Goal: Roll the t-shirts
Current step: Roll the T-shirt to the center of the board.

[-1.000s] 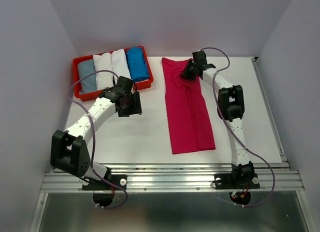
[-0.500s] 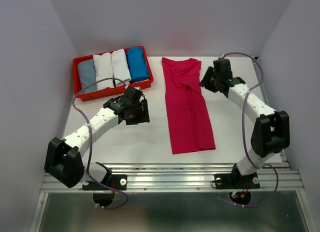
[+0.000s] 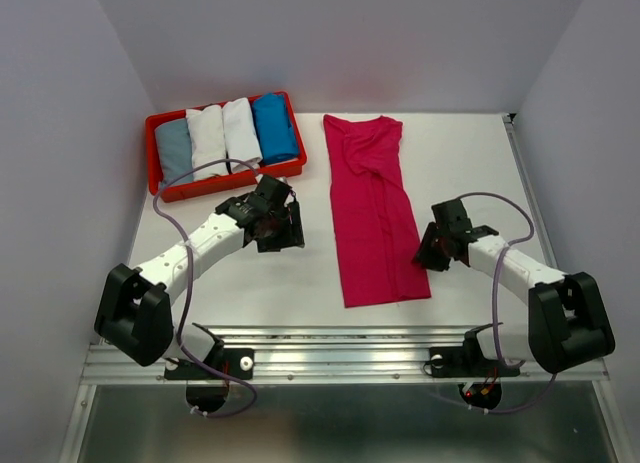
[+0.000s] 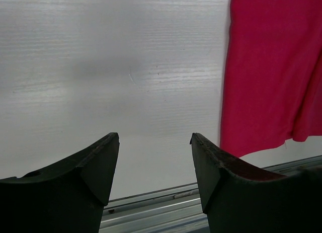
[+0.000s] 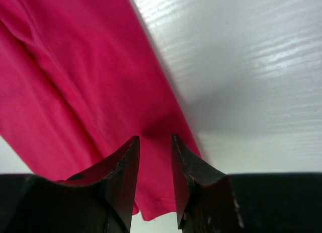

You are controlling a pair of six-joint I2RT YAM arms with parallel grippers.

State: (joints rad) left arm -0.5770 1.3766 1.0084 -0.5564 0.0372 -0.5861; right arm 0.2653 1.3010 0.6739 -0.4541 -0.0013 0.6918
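- While the rolled tees (image 3: 228, 135) are lying side by side in the red tray (image 3: 151, 158) at the far left of the worktop (image 3: 300, 278), the pink tee (image 3: 372, 213) is lying in the middle as a long folded strip. It is running from the far edge toward the front rail and is not yet rolled.
- The left gripper (image 3: 282, 228) is hovering over bare worktop between the tray and the strip. Its wrist view is showing the jaws standing wide apart with nothing between them. The tee's near-left corner is sitting off to the right of the fingers, near but apart.
- The pink tee is lying mostly flat, with a lengthwise ridge down it and some bunching at the far end.
- The right gripper (image 3: 428, 253) is sitting low at the strip's right edge, close to the near hem. In its wrist view the jaws are standing only a narrow slit apart, pointing at the cloth's border, and they are apparently holding nothing.
- Judging from this, the step in hand is starting the roll at the near hem. The right gripper is looking nearly placed for it, while the left is needing to travel right to reach its corner.
- Doing this well is likely depending on both grippers taking the hem's two corners level with each other. They should be catching every layer and turning the hem over square to the strip, so the roll is staying tight and even rather than coning to one side.
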